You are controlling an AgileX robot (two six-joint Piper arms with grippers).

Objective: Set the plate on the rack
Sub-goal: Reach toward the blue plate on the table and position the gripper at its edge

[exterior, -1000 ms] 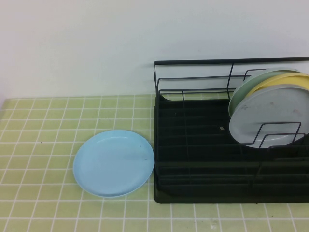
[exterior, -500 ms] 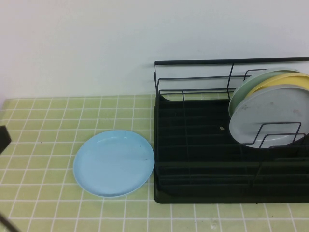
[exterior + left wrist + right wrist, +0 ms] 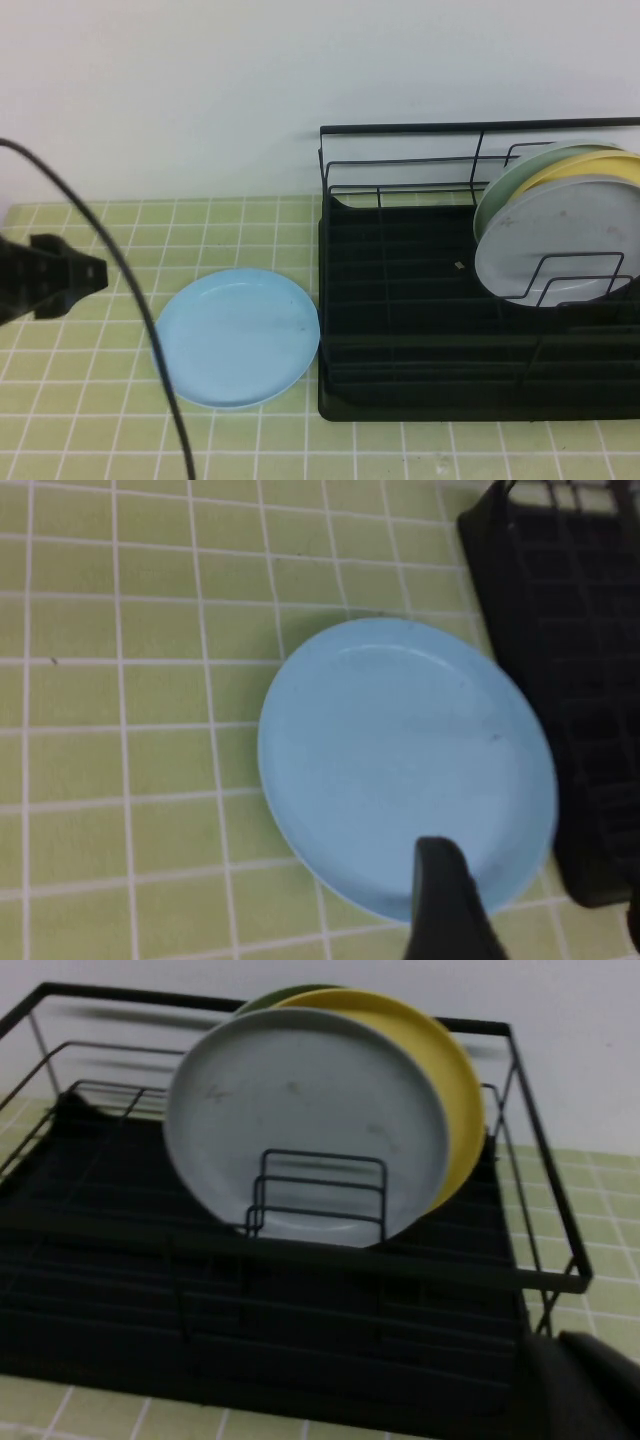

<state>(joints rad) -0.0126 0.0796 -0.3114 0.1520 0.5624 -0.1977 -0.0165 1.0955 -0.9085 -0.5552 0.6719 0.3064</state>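
A light blue plate lies flat on the green tiled counter, just left of the black dish rack. My left gripper reaches in from the left edge, a little left of the plate, a black cable trailing over it. In the left wrist view the left gripper is open above the blue plate, one finger over the plate's near rim, nothing between the fingers. My right gripper is shut and empty beside the rack.
A grey plate, a yellow plate and a green plate stand upright at the rack's right end. Bare wire slots fill the rack's left and middle. A white wall rises behind the counter.
My left arm has come into view from the left edge and moved toward the blue plate. The plate and rack have not moved.
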